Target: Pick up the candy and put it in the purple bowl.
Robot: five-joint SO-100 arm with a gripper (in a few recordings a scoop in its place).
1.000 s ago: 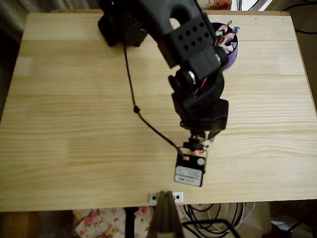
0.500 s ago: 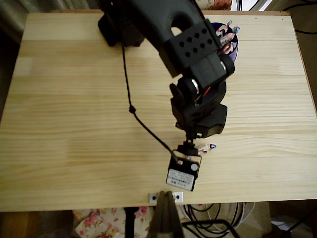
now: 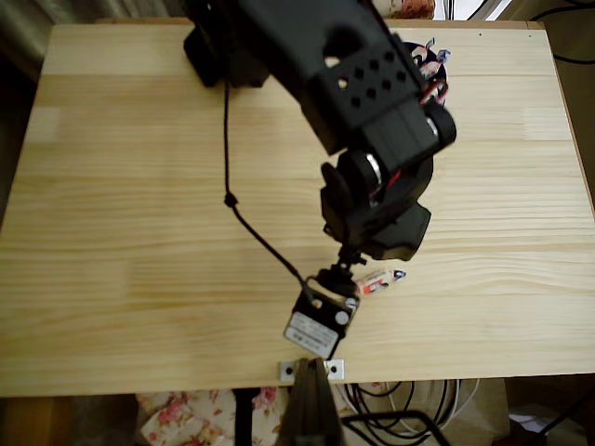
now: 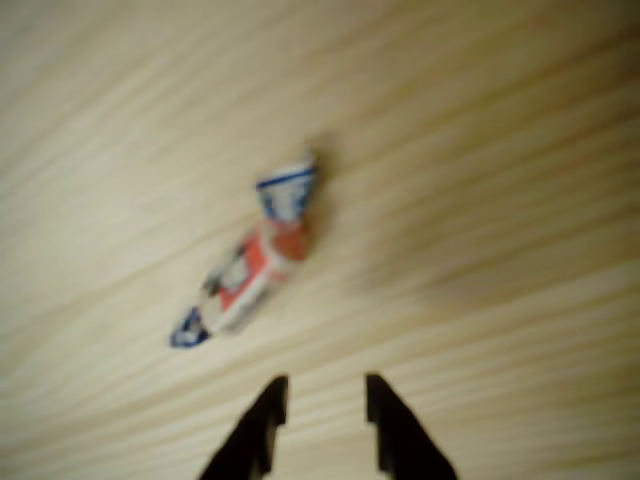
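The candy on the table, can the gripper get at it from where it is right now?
Probably yes. The candy lies alone on bare wood, nothing covering it, and the gripper hangs just beside it with its fingertips slightly parted and empty. It would likely need to open wider and shift over the wrapper.

White label (image 3: 310, 333) on arm's wrist unit: print too small to read. No other text legible.
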